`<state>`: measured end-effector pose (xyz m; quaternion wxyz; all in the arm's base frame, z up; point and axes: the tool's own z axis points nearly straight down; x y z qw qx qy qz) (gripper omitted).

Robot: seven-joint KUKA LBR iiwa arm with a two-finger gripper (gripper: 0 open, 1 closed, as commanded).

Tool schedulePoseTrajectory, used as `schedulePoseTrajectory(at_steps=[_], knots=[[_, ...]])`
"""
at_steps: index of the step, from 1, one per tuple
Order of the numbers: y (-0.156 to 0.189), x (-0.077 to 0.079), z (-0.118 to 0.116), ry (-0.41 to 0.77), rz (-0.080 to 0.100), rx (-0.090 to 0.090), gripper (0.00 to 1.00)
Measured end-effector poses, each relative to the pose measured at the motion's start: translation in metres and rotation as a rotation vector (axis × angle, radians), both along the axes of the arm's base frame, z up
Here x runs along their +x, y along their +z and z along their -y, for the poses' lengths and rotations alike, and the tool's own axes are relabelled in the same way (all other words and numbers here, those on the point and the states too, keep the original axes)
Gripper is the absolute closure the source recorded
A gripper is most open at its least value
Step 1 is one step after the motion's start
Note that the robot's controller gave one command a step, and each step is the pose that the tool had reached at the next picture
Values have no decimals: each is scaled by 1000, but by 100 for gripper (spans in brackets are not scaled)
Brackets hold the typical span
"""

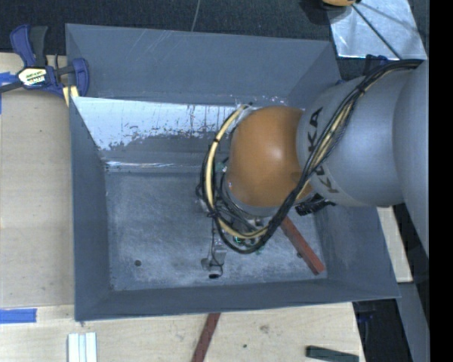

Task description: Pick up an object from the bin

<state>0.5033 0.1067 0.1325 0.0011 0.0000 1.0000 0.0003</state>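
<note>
My gripper (214,267) hangs below the arm's wrist, low over the bin's floor near the front wall, a little left of the middle. No loose thing shows directly beneath it. A long reddish-brown flat stick (305,250) lies slanted on the floor at the right front, to the right of the gripper and apart from it. The stick's upper end is hidden under the arm's cover.
A small dark speck (138,262) sits on the floor at the left front. The arm and its cables cover the right and middle back of the bin. Bare floor stretches left of the gripper.
</note>
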Motion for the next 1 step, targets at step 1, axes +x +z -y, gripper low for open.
schedulePoseTrajectory(at_steps=[1], knots=[[-15, 30, 18, 116, 2, 2, 0]])
